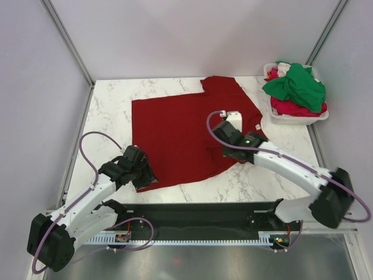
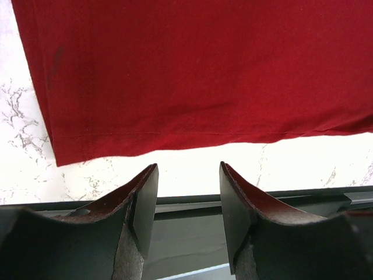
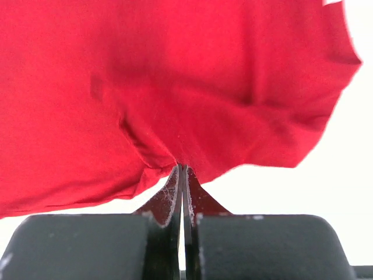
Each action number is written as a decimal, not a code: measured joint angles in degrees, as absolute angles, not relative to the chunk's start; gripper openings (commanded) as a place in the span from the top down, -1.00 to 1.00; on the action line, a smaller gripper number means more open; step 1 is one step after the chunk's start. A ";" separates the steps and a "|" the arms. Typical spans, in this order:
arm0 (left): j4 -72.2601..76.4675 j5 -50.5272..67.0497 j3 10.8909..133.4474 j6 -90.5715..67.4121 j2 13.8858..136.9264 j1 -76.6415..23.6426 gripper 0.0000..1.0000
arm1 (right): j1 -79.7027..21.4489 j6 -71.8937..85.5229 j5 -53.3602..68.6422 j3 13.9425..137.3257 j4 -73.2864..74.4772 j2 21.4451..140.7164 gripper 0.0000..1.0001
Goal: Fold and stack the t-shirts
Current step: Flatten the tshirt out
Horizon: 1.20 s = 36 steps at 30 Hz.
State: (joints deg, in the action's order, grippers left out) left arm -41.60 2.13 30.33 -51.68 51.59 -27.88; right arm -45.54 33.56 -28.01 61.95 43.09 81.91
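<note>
A dark red t-shirt (image 1: 175, 134) lies spread flat across the middle of the marble table, collar at the right side. My right gripper (image 1: 218, 153) is shut on its near edge toward the right; in the right wrist view the red cloth (image 3: 175, 87) bunches into the closed gripper tips (image 3: 183, 167). At the shirt's near left corner my left gripper (image 1: 147, 178) stands open. The left wrist view shows this gripper (image 2: 187, 169) just short of the edge (image 2: 204, 137), with nothing between the fingers. A bright green t-shirt (image 1: 294, 84) and a lighter red one (image 1: 291, 108) lie crumpled in the basket.
A white plastic basket (image 1: 278, 119) sits at the table's far right corner. The black rail (image 1: 192, 213) of the arm bases runs along the near table edge. Grey walls with metal posts close in the left, right and back.
</note>
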 measured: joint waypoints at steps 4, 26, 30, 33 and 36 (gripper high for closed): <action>-41.58 3.14 29.58 -52.58 50.59 -28.23 -0.08 | -45.47 36.97 -32.32 61.82 46.06 67.53 1.00; -45.76 3.33 22.44 -63.70 44.49 -32.21 -0.16 | -45.47 59.72 -33.28 50.22 68.36 30.92 1.00; -47.99 -0.64 22.41 -66.89 39.53 -32.80 -0.18 | -45.47 59.53 -31.66 48.51 70.72 28.75 1.00; -49.30 -3.97 22.41 -69.36 34.72 -32.88 -0.18 | -45.47 58.94 -30.37 47.68 71.83 27.73 1.00; -50.04 -6.22 22.44 -70.96 35.22 -32.88 -0.17 | -45.47 58.24 -29.52 47.64 72.01 27.64 1.00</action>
State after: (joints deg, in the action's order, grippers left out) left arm -50.04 -6.22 22.44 -70.96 35.22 -32.88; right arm -45.47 58.24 -29.52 47.64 72.01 27.64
